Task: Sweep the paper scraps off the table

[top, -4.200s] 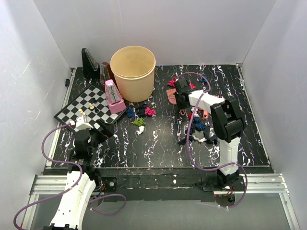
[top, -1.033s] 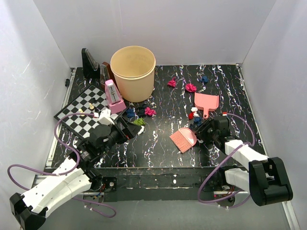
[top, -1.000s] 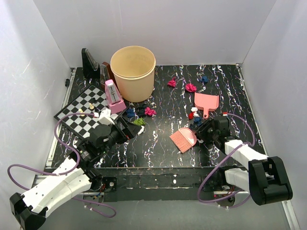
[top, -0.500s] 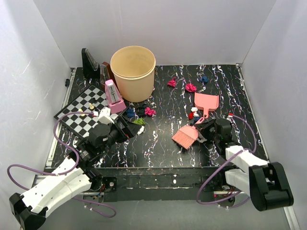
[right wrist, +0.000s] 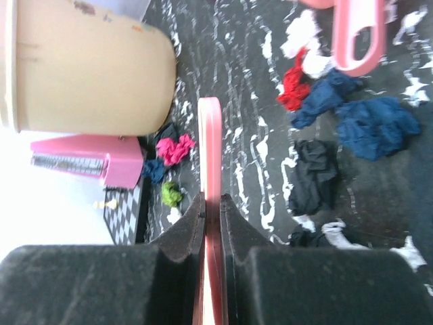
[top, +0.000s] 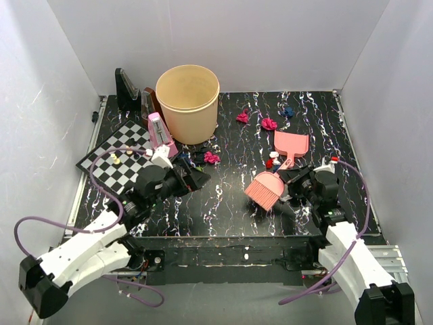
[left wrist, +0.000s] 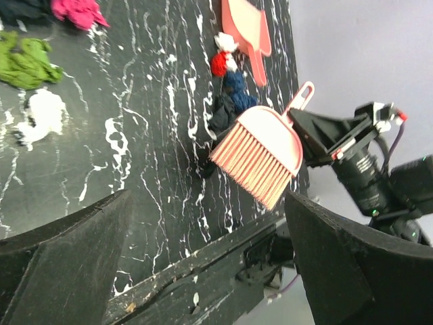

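Note:
My right gripper (top: 292,184) is shut on the handle of a pink brush (top: 266,190), held tilted over the table (top: 223,206), bristles toward the front. In the right wrist view the brush (right wrist: 210,156) runs edge-on between my shut fingers. Red (right wrist: 295,88), navy (right wrist: 375,125) and black (right wrist: 311,176) paper scraps lie just right of it, below the pink dustpan (top: 291,144). My left gripper (top: 198,179) is open and empty over the green (left wrist: 24,61) and white (left wrist: 40,112) scraps. More magenta scraps (top: 269,124) lie farther back.
A tan bucket (top: 187,101) stands at the back left. A pink metronome (top: 159,135) and a chessboard (top: 118,162) with small pieces are beside it. A dark stand (top: 126,89) sits in the back left corner. White walls enclose the table.
My right gripper has drawn back to the right and tipped the brush up off the table. My left gripper has moved right, over the green and white scraps.

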Action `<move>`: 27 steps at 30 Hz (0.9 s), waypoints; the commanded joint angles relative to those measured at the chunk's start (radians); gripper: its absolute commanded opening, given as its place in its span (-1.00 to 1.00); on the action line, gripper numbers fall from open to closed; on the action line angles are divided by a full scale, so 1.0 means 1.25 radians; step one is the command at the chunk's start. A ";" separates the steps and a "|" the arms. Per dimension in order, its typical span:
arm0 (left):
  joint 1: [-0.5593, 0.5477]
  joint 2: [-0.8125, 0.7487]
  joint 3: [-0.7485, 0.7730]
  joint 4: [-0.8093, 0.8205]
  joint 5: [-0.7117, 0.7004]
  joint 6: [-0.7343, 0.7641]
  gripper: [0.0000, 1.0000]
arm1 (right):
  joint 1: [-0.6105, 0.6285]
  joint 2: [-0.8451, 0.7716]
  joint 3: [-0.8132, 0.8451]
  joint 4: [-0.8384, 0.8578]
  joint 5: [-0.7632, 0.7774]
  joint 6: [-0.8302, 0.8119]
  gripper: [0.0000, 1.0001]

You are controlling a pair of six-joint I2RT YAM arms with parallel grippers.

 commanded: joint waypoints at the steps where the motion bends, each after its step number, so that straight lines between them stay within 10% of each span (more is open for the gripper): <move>1: -0.003 0.105 0.087 0.064 0.122 0.067 0.91 | 0.008 0.018 0.090 0.017 -0.145 -0.055 -0.97; 27: -0.023 0.519 0.150 0.513 0.454 -0.070 0.39 | 0.018 0.020 0.134 0.147 -0.383 -0.011 -0.97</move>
